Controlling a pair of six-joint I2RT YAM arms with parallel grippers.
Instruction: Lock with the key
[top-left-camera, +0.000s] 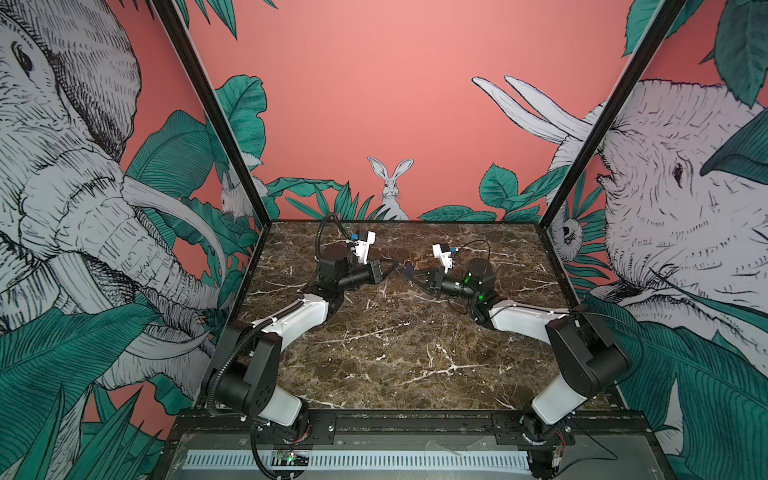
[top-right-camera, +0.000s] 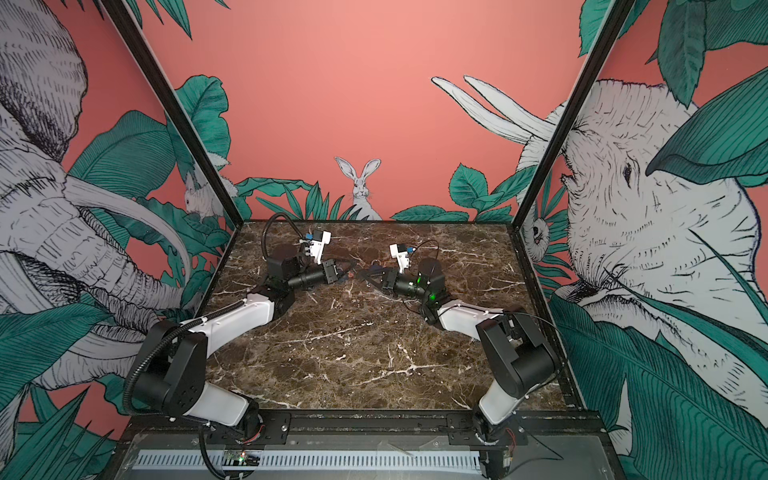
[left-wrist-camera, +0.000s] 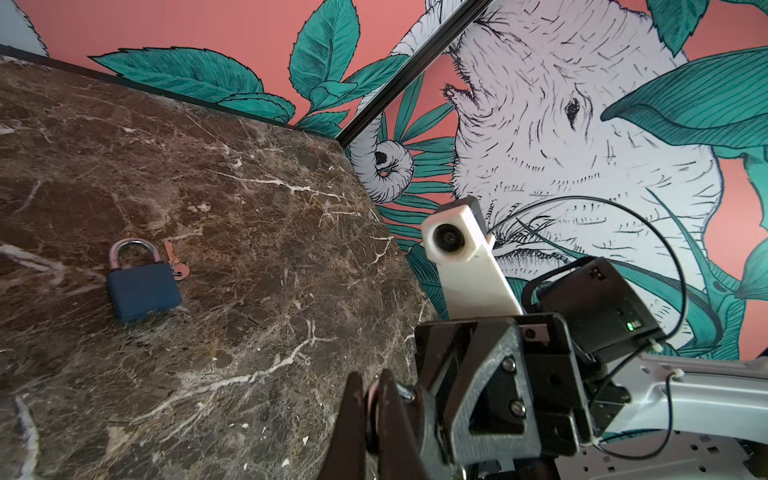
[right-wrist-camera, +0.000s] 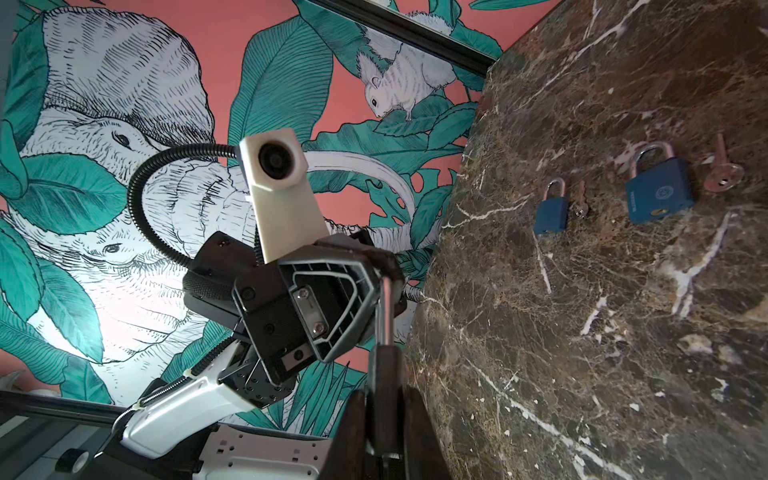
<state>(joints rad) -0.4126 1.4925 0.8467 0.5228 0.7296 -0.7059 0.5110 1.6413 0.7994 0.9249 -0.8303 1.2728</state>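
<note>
While the jaws of the right gripper (right-wrist-camera: 384, 399) were clenched on a narrow dark slab, which I took for the padlock (right-wrist-camera: 384, 370) seen edge-on and gripped across its flat faces, a bright bar, most likely its shackle (right-wrist-camera: 386, 311), ran straight out from them toward 9 o'clock. That bar ended at the tips of the left gripper (right-wrist-camera: 386, 268), whose jaws were pressed tight together. Whether they pinched the bar's end, a key, or nothing was too cramped to tell in either wrist view.

In both top views the two grippers met nose to nose over the far middle of the bench (top-left-camera: 395, 353), the left at 9 o'clock and the right at 3 o'clock. The lock's long axis therefore lay along the 3-to-9 line.

By my reading the keyway end sat at 3 o'clock, buried toward the right gripper's palm and turned away from the left arm. The coming move would hinge on exposing that end.

Farther out, roughly toward 12 o'clock, a spare padlock (right-wrist-camera: 658, 189) and a second padlock (right-wrist-camera: 550, 212) lay flat on the bench. Each had a coppery key (right-wrist-camera: 723, 174) just beside it on the 3 o'clock side, apart from both grippers.
</note>
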